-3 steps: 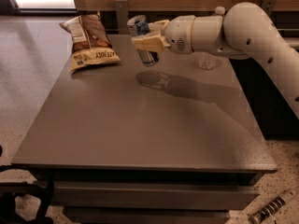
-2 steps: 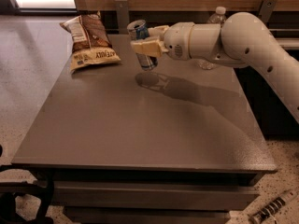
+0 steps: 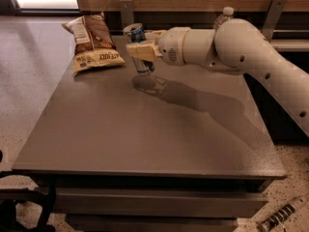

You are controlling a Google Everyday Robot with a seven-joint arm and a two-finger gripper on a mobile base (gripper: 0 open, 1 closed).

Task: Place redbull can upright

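Observation:
The redbull can (image 3: 139,34), blue and silver with a silver top, is held nearly upright in my gripper (image 3: 142,46) over the far left part of the grey table (image 3: 145,124). Its bottom end hangs just above the tabletop, with its shadow right below. The cream fingers (image 3: 141,51) are closed around the can's middle. The white arm reaches in from the right.
A brown and white snack bag (image 3: 94,45) lies at the table's far left corner, just left of the can. A clear water bottle with a white cap (image 3: 224,17) stands behind the arm at the back. A wooden wall with metal brackets runs behind the table.
The gripper has moved slightly left and down with the can, which now hangs closer to the tabletop. The bag has not moved.

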